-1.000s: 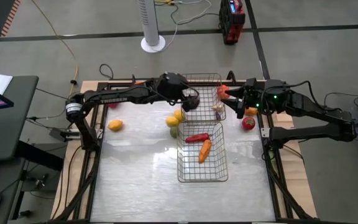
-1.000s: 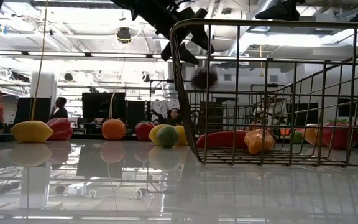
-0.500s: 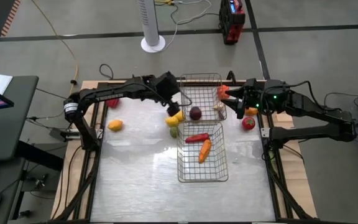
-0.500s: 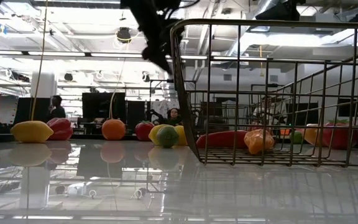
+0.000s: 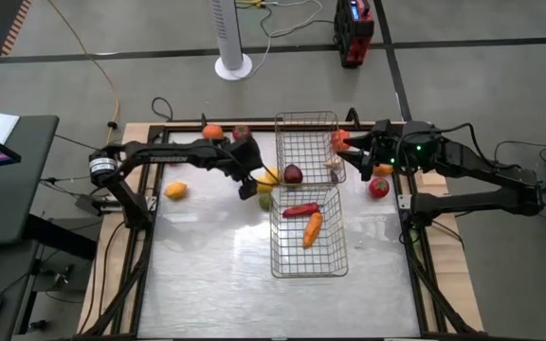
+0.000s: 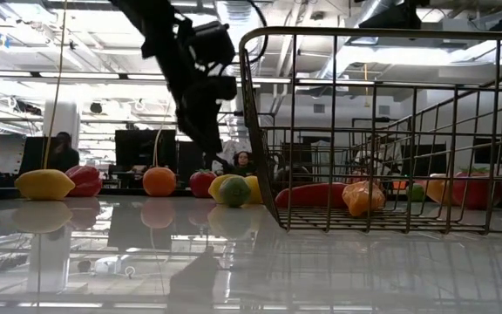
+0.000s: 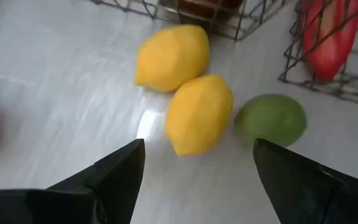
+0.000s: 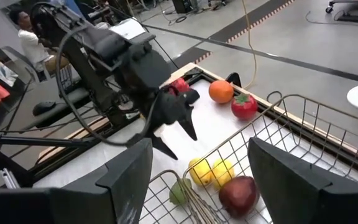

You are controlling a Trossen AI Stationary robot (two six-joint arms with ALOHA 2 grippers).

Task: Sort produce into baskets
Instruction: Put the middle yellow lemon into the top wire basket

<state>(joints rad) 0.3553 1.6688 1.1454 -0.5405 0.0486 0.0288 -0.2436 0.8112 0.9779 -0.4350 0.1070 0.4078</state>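
High view: a dark red apple (image 5: pixel 294 174) is now seen lying in the far basket (image 5: pixel 306 123), where a second ago it was carried above the mesh, so one more piece of produce is judged sorted. Left pincer (image 5: pixel 245 186) has been drawn back, open and empty, over the desk (image 5: pixel 207 256) near two lemons (image 7: pixel 185 87) and a lime (image 7: pixel 270 119). Right pincer (image 5: pixel 353 146) is held spread beside the basket.
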